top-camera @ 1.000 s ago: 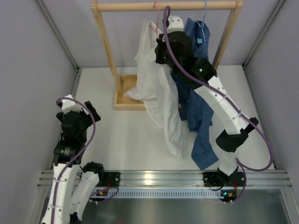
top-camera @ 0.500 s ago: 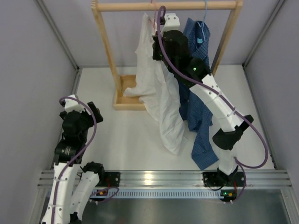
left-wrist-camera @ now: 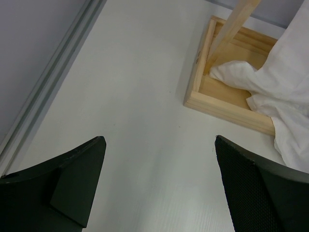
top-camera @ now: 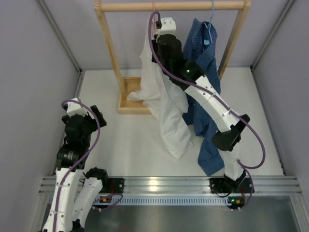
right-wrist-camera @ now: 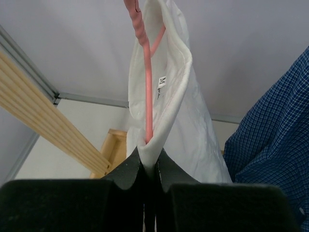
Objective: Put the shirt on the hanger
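The white shirt (top-camera: 164,106) hangs from near the wooden rail down to the table; in the right wrist view its collar (right-wrist-camera: 171,92) folds around the pink hanger (right-wrist-camera: 147,96). My right gripper (right-wrist-camera: 150,157) is shut on the collar cloth with the hanger's wire rising from between the fingers. In the top view it (top-camera: 157,41) is high at the rail, by the hanger's pink hook (top-camera: 153,6). My left gripper (left-wrist-camera: 159,183) is open and empty, well above the table at the left, apart from the shirt's sleeve (left-wrist-camera: 285,92).
A wooden rack with top rail (top-camera: 174,6) and base frame (top-camera: 126,99) stands at the back. A dark blue checked shirt (top-camera: 205,106) hangs on a light blue hanger (top-camera: 211,12) right of the white shirt. Grey walls close both sides.
My right gripper has moved slightly down and to the left along the rail with the collar in it, and the white shirt has swung left with it. The left arm has barely moved.
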`<state>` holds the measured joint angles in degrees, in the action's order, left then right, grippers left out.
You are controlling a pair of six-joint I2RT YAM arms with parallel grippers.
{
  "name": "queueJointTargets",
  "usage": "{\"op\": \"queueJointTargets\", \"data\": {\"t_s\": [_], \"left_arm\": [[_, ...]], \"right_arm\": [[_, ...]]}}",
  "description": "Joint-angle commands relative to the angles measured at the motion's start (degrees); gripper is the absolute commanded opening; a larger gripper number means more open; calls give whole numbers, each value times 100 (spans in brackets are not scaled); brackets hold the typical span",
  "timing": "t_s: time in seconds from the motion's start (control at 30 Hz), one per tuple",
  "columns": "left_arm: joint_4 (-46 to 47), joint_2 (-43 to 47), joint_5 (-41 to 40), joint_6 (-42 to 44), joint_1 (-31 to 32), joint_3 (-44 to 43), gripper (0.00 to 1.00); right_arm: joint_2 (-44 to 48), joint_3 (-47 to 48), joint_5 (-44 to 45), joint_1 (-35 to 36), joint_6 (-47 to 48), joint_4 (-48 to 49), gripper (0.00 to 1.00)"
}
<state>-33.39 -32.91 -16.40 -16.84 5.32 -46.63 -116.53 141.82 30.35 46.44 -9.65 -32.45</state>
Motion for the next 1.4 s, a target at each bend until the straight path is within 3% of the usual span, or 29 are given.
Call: {"op": "queueJointTargets", "data": {"t_s": [0.0,0.13,0.23,0.3,0.33,0.4,0.43,0.57,0.7,0.8,0.97,1.13,1.37], "left_arm": [[298,-5,-205,-30,-40,31,98],[298,21,-258,-39,-40,40,98],[298,21,-276,-39,-40,40,98],[298,21,-284,-38,-40,40,98],[298,21,-276,-39,-40,40,98],[298,21,-267,-30,-40,31,98],[298,12,-258,-21,-40,23,98],[298,38,-302,75,-40,-21,98],[289,144,-390,120,-31,-13,98],[219,301,-390,146,-31,-47,98],[104,706,-346,198,30,-13,98],[-168,1101,-469,313,180,-153,98],[-423,1453,-294,647,180,-338,98]], "right_arm": [[244,-23,384,286,-168,458,1],[682,-399,534,506,-441,555,13],[1078,-742,280,612,-590,608,56],[1386,-1067,113,621,-634,608,63],[1770,-1478,16,630,-652,599,74],[2203,-1971,-116,621,-583,599,87],[2675,-2505,-317,630,-434,590,99],[3916,-3931,-785,630,6,345,99],[5322,-5817,-23,630,288,317,100],[6481,-6542,313,630,411,187,99],[7380,-6843,665,630,60,-919,99],[8645,-7563,1639,639,297,-974,100],[9526,-8539,2009,630,210,-1053,99]]}}
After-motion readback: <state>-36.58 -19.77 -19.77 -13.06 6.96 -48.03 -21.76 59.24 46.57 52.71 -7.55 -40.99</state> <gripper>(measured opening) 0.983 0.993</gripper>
